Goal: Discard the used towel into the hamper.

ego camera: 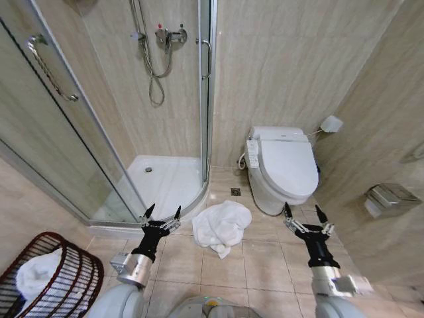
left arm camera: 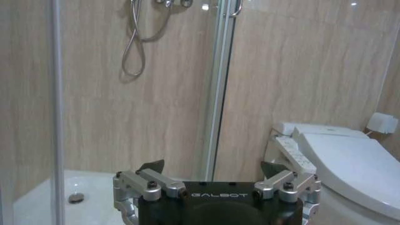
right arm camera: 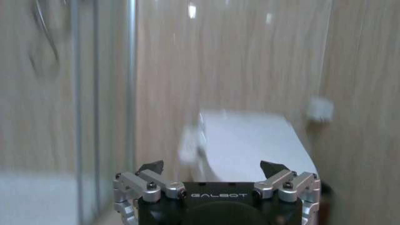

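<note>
Two grippers, left (ego camera: 161,214) and right (ego camera: 305,213), spread, empty; towel (ego camera: 221,226) on tiled floor (ego camera: 265,258).

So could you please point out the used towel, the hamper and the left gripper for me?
used towel (ego camera: 221,226), head view, middle of the crumpled heap.
hamper (ego camera: 78,275), head view, ribbed side wall.
left gripper (ego camera: 159,214), head view, midway between its open fingertips.

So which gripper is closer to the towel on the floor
Left. The left gripper hangs open just beside the towel; the right gripper, also open, sits farther off, near the toilet.
</note>
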